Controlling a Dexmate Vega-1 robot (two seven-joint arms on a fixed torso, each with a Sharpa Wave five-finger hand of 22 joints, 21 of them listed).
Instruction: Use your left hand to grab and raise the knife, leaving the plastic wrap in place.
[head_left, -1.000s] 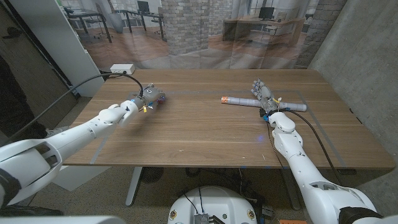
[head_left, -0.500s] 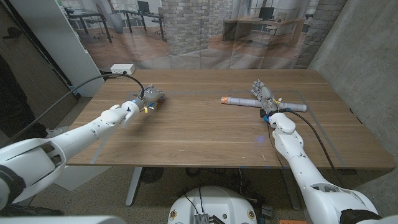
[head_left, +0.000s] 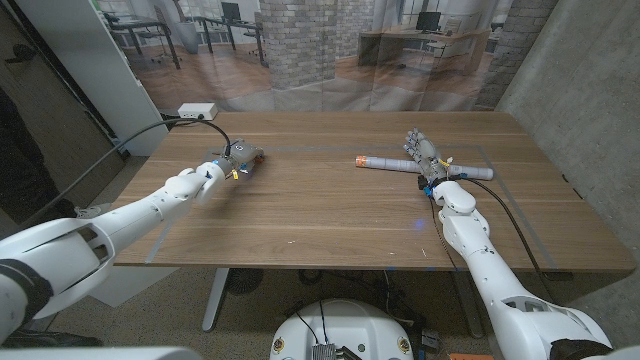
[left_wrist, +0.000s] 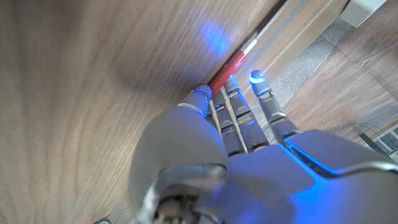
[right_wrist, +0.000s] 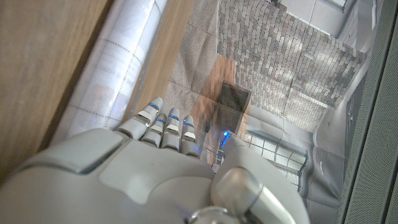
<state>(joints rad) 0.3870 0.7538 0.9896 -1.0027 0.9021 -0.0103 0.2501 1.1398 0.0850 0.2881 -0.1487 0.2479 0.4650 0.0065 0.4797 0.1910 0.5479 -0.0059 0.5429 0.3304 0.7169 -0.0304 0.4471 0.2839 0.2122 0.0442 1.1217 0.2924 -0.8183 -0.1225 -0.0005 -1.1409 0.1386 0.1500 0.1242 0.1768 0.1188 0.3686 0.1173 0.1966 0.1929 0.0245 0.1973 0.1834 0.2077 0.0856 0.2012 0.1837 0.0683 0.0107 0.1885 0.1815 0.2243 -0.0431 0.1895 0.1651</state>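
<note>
The left hand (head_left: 232, 163) has its fingers on the knife (left_wrist: 233, 61), which lies low at the counter (head_left: 330, 215), unraised, while the plastic wrap (head_left: 385, 162) sits untouched beside the open right hand (head_left: 424, 155).

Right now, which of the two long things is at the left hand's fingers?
The knife, thin with a red handle: the fingers of the left hand reach its handle. The thicker plastic wrap roll lies by the right hand.

The right robot hand (right_wrist: 155, 168) hovers with fingers extended beside the plastic wrap (right_wrist: 115, 74) roll on the table (right_wrist: 37, 74).
</note>
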